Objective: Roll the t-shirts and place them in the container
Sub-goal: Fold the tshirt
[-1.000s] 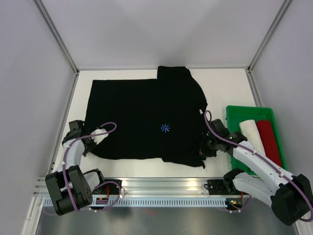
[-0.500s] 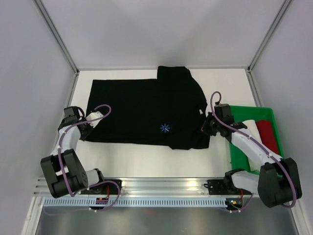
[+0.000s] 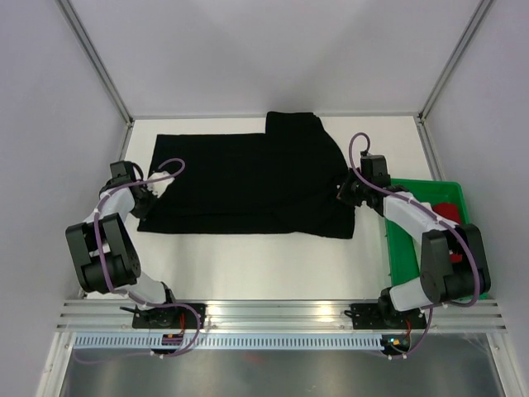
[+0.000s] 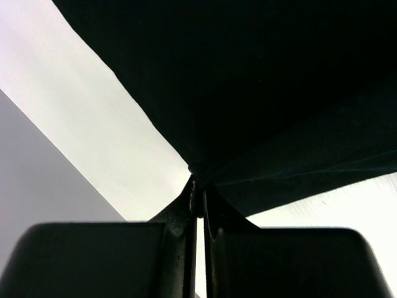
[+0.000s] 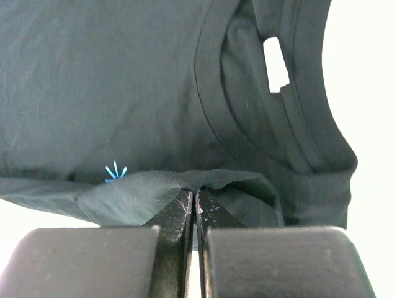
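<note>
1. The black t-shirt (image 3: 248, 186) lies folded across the table (image 3: 248, 260).
2. The left gripper (image 3: 147, 201) pinches its left edge.
3. The right gripper (image 3: 344, 195) pinches its right edge beside the green bin (image 3: 395, 248).

arms: white links, black joints | cables: purple | claws: black

- The near edge of the black t-shirt (image 3: 248, 186) has been carried away from the arm bases and folded over the rest of the cloth; more bare table (image 3: 256, 265) is now shown in front of it.
- The left gripper (image 3: 147, 198) and right gripper (image 3: 345, 195), both clamped on the shirt's edge, have been moved farther from the bases.
- The small blue mark (image 5: 115, 172) is no longer seen from above.
</note>
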Available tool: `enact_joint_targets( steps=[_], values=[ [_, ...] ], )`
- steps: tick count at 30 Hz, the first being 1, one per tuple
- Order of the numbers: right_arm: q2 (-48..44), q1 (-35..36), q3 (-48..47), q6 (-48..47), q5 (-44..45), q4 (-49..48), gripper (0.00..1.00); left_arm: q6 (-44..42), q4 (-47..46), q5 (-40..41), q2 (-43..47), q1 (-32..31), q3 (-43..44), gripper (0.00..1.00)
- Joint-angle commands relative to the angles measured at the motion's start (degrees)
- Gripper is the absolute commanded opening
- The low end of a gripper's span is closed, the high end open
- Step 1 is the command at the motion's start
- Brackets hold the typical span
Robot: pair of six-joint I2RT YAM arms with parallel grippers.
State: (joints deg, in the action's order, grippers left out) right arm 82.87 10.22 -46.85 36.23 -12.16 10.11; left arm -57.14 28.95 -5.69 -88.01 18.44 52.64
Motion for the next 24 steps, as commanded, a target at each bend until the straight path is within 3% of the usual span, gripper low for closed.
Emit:
enact_joint_targets(
  steps=[1,24],
  values=[
    [2.38,-0.38,-4.03,-2.39,-0.06,-3.78,0.0,2.21,-1.97,1.3,-2.6,-0.24,3.78,0.02],
    [17.85,-1.17,-18.45,-9.16,6.19,1.31,0.0,5.81,-6.01,7.89,-14.73,-4.29,12.04,0.02]
  ],
)
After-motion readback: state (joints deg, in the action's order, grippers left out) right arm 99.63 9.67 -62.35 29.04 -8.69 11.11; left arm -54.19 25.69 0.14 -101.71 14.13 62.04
